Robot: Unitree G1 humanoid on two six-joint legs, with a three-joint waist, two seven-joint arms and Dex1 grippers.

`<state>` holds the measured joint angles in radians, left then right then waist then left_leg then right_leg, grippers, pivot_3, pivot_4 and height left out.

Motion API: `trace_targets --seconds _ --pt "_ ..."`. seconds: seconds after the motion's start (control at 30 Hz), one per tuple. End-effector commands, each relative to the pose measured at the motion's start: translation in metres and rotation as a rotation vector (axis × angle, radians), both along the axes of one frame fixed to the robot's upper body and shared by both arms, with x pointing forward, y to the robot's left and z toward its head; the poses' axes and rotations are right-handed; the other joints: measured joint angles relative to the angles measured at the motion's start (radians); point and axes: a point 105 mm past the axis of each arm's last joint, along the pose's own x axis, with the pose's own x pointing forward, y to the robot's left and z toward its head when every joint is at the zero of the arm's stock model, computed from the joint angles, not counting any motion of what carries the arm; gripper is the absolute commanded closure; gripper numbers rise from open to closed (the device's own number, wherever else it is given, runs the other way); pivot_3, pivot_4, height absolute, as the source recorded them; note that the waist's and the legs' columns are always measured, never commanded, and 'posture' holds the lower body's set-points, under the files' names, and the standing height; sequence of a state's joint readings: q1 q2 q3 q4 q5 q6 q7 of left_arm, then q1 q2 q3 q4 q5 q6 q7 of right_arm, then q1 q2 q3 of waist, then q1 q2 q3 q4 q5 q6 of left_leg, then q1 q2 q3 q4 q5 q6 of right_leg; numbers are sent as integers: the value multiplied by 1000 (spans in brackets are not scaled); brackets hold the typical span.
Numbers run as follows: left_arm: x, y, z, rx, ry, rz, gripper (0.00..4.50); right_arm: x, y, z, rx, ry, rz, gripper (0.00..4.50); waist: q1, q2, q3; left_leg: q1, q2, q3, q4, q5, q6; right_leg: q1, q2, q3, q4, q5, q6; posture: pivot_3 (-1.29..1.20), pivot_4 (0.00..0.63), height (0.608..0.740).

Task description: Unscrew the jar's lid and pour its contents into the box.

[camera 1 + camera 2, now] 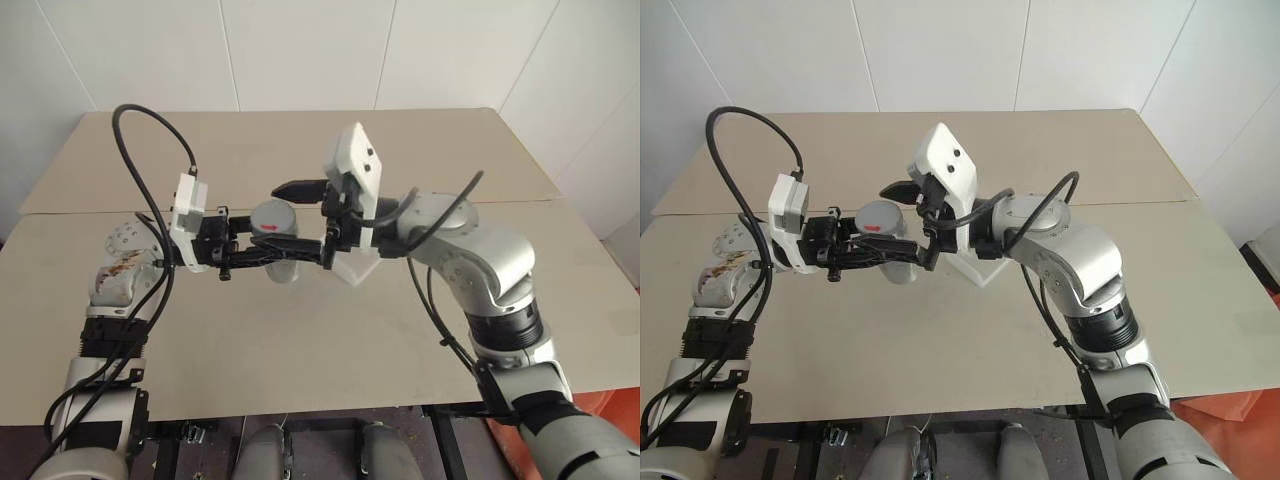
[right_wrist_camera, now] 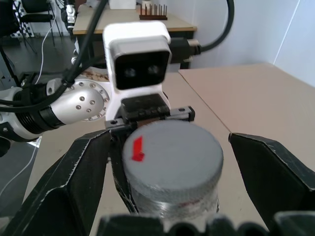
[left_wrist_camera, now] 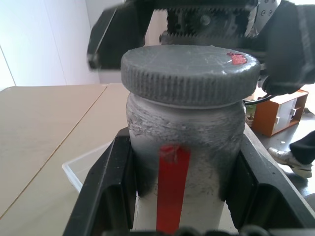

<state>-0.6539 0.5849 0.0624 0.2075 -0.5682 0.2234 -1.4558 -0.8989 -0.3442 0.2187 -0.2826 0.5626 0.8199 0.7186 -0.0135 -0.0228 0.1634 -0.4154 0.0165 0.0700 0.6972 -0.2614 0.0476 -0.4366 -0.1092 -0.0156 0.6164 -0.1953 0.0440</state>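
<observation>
A silvery-grey jar [image 3: 197,147] with a red stripe down its side is held upright above the table, my left gripper [image 1: 300,250] shut on its body. Its grey ribbed lid [image 2: 172,152], with a small red mark on top, sits on the jar. My right gripper [image 2: 167,140] comes in from the opposite side and stands open, one finger [image 2: 78,182] on each side of the lid with gaps showing. The clear box [image 1: 355,268] rests on the table just below and behind my right hand. The contents are hidden inside the jar.
The beige table [image 1: 300,340] has a seam across its middle and open surface all around the box. Its front edge [image 1: 300,408] lies near my body. White walls stand behind the far edge.
</observation>
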Motion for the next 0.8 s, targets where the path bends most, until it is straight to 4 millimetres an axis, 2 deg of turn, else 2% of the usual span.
trace_targets --seconds 0.03,0.13,0.23,0.33,0.4,0.5,0.57,0.67,0.8 --pt "-3 1 10 2 -56 -5 2307 -5 1 12 16 -27 24 662 -1 0 0 0 0 0 0 0 0 0 0 0 0 0 0 0 150 740" --pt "-3 0 10 2 -58 -2 2307 -3 -1 12 18 -20 20 1667 -1 0 0 0 0 0 0 0 0 0 0 0 0 0 0 0 150 740" --pt "-2 1 9 2 -58 5 2307 0 -10 30 108 5 0 1738 -1 0 0 0 0 0 0 0 0 0 0 0 0 0 0 0 150 740" --pt "-1 3 6 1 -54 21 2307 6 -29 51 206 17 -59 1738 1 0 0 0 0 0 0 0 0 0 0 0 0 0 0 0 150 740" --pt "0 5 5 -7 -49 37 2307 12 -46 56 229 -5 -138 1738 4 0 0 0 0 0 0 0 0 0 0 0 0 0 0 0 150 740" --pt "1 6 4 -23 -50 62 2307 20 -76 51 227 -30 -268 1738 6 0 0 0 0 0 0 0 0 0 0 0 -1 0 0 0 150 740" --pt "3 6 4 -36 -58 87 2307 26 -99 40 203 -43 -389 1738 6 0 0 0 0 0 0 0 0 1 0 0 -1 0 0 0 150 740" --pt "8 8 6 -48 -77 132 2307 35 -134 8 132 -34 -591 1738 8 0 0 0 0 0 0 0 0 1 0 0 -1 0 0 0 150 740" --pt "18 10 9 -66 -106 220 2307 34 -169 -56 -8 41 -796 1738 8 0 0 0 0 0 0 0 0 1 -1 0 -1 0 0 0 150 740"
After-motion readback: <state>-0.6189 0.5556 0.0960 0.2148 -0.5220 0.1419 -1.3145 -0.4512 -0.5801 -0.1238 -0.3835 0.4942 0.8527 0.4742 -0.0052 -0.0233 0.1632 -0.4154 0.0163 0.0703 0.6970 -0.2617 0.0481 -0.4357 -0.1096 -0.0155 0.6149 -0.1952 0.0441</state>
